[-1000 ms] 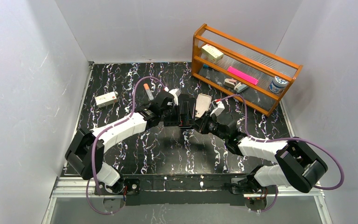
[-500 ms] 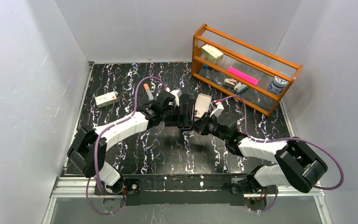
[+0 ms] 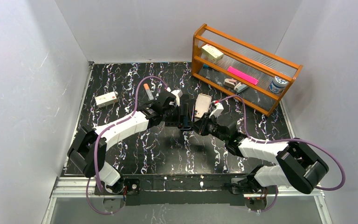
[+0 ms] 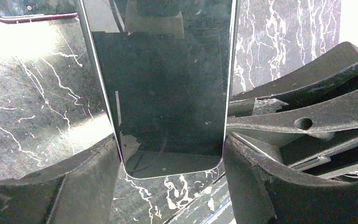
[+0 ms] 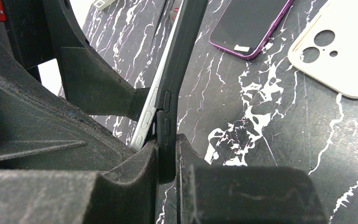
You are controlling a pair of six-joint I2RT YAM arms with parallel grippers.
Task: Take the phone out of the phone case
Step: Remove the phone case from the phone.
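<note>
1. Phone (image 4: 163, 93): I see it mid-table (image 3: 121, 79) between the 2 arms, screen facing the left wrist camera, its silver side edge parted from the case at 1 end.
2. Phone case (image 5: 186, 51): black, seen edge-on, still around most of the phone.
3. Left gripper (image 4: 170, 156): set wide, 2 fingers (image 4: 93, 177) pressed against the phone's long edges.
4. Right gripper (image 5: 168, 144): nearly closed, pinching the phone case's side wall.
5. Purple phone (image 5: 249, 28) and white case (image 5: 340, 60): both flat on the table beyond.

overhead: bright, even | wrist views: glare top-left, near edges seemingly soft
</note>
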